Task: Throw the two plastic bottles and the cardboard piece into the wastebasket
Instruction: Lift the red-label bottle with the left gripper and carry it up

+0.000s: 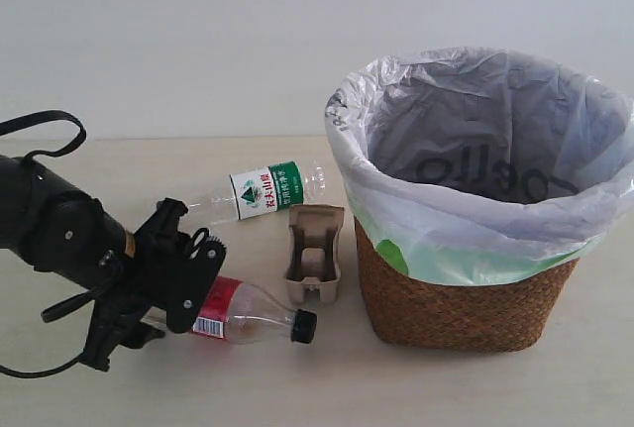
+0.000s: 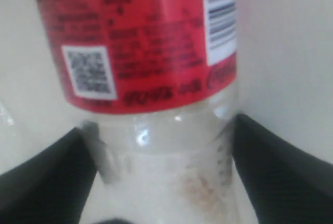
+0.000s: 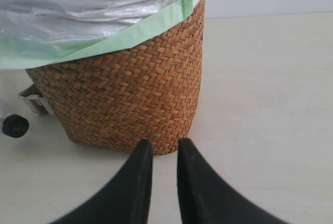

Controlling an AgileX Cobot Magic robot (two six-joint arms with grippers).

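The wider clear bottle with the red label (image 1: 253, 320) and black cap (image 1: 304, 326) lies on its side on the table. My left gripper (image 1: 190, 298) is open at the bottle's base end; in the left wrist view the bottle (image 2: 156, 52) fills the space between the black fingers (image 2: 270, 172), with a thin gap on one side. The slim bottle with the white-green label (image 1: 263, 192) lies behind it. The beige moulded cardboard piece (image 1: 315, 254) stands beside the wastebasket (image 1: 466, 298). My right gripper (image 3: 165, 148), out of the exterior view, faces the wicker wastebasket (image 3: 130, 94), its fingers nearly together on nothing.
The basket's white-grey bag (image 1: 495, 120) with a green patch folds over the rim. The black cap (image 3: 14, 126) shows beside the basket in the right wrist view. A black cable (image 1: 45, 125) loops off the left arm. A pale wall stands behind the table.
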